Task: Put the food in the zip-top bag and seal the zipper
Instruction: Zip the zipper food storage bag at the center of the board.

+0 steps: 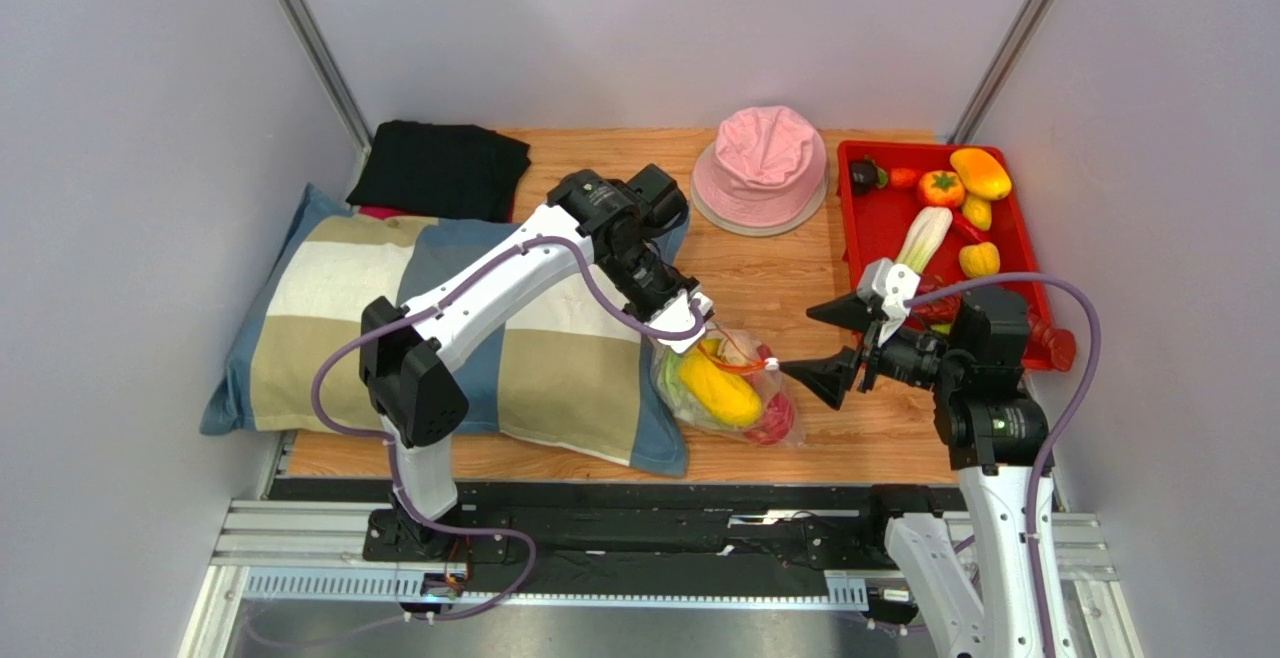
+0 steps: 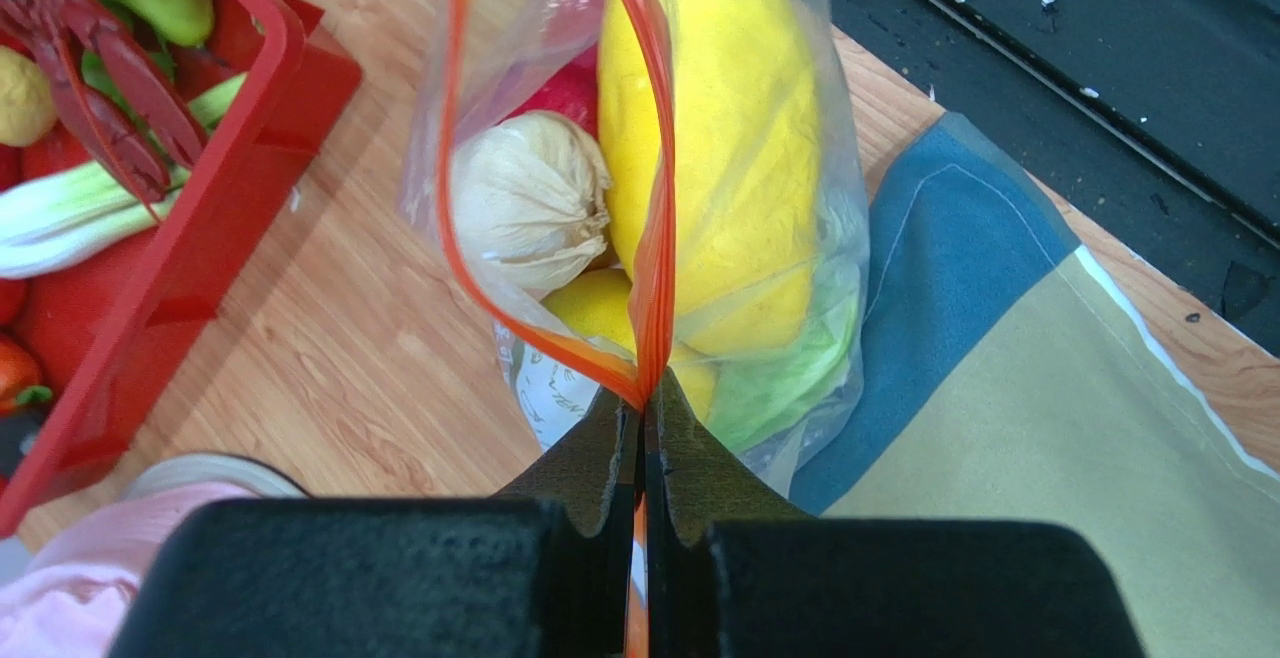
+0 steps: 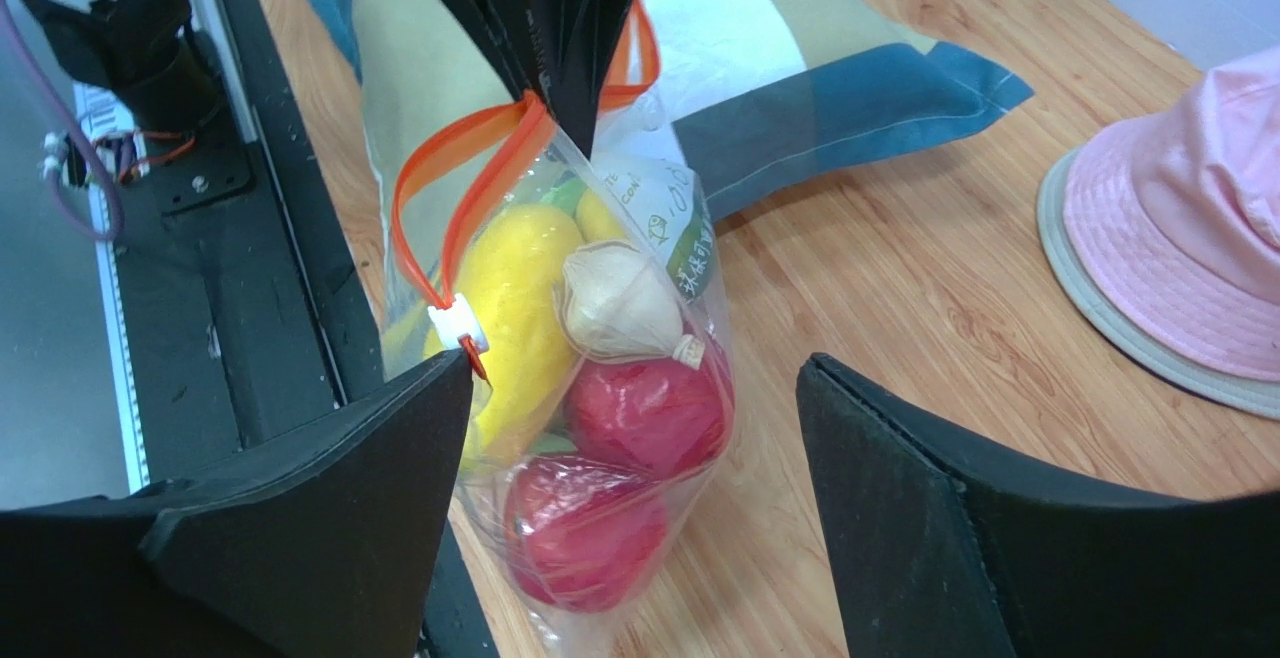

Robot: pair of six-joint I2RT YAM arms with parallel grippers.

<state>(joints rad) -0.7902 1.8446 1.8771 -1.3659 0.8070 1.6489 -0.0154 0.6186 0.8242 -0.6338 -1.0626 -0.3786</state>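
Left gripper (image 2: 643,421) jaws clamped tight on one end of the zipper (image 2: 657,208), holding that corner of the bag (image 1: 732,400) up off the table (image 1: 766,276). Bag bottom rests on the table just beside the pillow (image 1: 346,298) edge, in front of the arm bases. Zipper strips stand apart, mouth open, joined only at the pinched end and at the slider. White slider (image 3: 455,325) sits at the other end, close to one finger of the right gripper (image 3: 631,388); contact cannot be told. Right gripper jaws wide apart, gripping nothing, bag seen between the fingers in the right wrist view. Food in the bag: long yellow piece (image 2: 736,163), garlic (image 3: 624,306), two red pieces (image 3: 646,411) low down, something green under the yellow. More food (image 1: 962,201) lies in the red tray (image 1: 851,238) at far right. Pink hat (image 1: 763,163) between tray and black cloth (image 1: 440,166), along the far edge
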